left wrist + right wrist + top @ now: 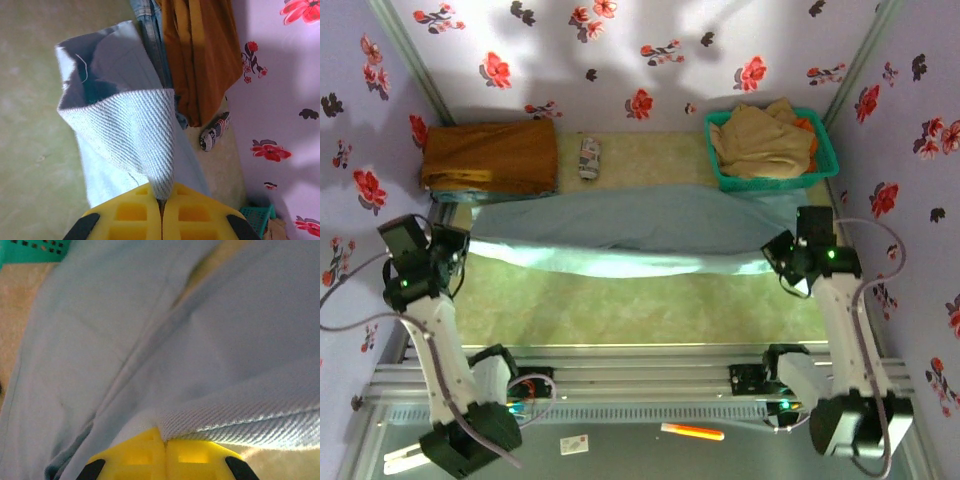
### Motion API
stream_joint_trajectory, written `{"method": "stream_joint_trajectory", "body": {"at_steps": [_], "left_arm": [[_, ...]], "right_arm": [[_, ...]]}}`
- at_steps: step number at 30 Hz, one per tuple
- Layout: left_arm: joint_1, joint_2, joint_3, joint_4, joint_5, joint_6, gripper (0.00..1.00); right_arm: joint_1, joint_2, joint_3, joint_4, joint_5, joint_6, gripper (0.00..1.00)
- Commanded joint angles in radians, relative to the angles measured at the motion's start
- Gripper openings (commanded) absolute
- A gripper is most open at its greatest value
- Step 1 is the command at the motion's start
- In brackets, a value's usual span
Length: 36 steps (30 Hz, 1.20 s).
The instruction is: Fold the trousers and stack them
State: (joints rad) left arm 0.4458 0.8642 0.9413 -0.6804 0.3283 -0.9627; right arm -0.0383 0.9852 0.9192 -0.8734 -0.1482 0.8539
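Trousers (620, 225) are judged thin, limp and light, best held at the edges. Opposite ends are pinched by left pincer (161, 202) and right pincer (164, 440).

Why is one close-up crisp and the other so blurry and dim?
Left wrist view: the thin pale aqua-blue trousers are well lit, their weave sharp. Right wrist view: the cloth lies too close, soft and shaded, bar a bright strip. Top external view: glare whitens the near fold.

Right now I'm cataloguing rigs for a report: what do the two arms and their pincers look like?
The left arm and right arm have white links, black joints, green lights and looping grey cables. The left pincer and right pincer have yellow, pocketed fingers.
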Motion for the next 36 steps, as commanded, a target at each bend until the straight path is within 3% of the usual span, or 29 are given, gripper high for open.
{"method": "stream_joint_trajectory", "body": {"at_steps": [1, 5, 12, 17, 23, 28, 30, 32, 33, 35, 36], "left_arm": [[-0.027, 0.118, 0.070, 0.180, 0.011, 0.000, 0.00], [-0.078, 0.297, 0.149, 0.259, -0.043, 0.017, 0.00], [-0.125, 0.574, 0.290, 0.305, -0.112, 0.057, 0.00], [-0.128, 0.743, 0.375, 0.320, -0.136, 0.064, 0.00], [-0.128, 0.913, 0.453, 0.300, -0.172, 0.077, 0.00], [-0.125, 1.013, 0.547, 0.271, -0.198, 0.112, 0.00], [-0.127, 1.065, 0.607, 0.229, -0.193, 0.137, 0.01], [-0.127, 1.112, 0.662, 0.186, -0.186, 0.166, 0.06], [-0.125, 1.126, 0.681, 0.177, -0.182, 0.176, 0.14], [-0.125, 1.133, 0.709, 0.162, -0.166, 0.186, 0.47], [-0.125, 1.128, 0.716, 0.160, -0.144, 0.188, 0.57]], "right_arm": [[-0.006, 0.128, 0.096, 0.123, 0.103, -0.124, 0.00], [-0.011, 0.333, 0.240, 0.185, 0.090, -0.186, 0.00], [-0.015, 0.750, 0.550, 0.108, 0.010, -0.334, 0.00], [-0.012, 0.950, 0.692, 0.095, -0.013, -0.356, 0.00], [0.031, 1.090, 0.851, 0.057, -0.016, -0.384, 0.00], [0.061, 1.117, 0.903, 0.071, 0.029, -0.383, 0.01], [0.068, 1.144, 0.931, 0.045, 0.037, -0.381, 0.17], [0.078, 1.161, 0.951, 0.017, 0.038, -0.388, 0.24], [0.084, 1.152, 0.934, 0.028, 0.041, -0.386, 0.28], [0.093, 1.120, 0.901, 0.042, 0.038, -0.378, 0.42], [0.101, 1.099, 0.885, 0.045, 0.036, -0.373, 0.45]]}}
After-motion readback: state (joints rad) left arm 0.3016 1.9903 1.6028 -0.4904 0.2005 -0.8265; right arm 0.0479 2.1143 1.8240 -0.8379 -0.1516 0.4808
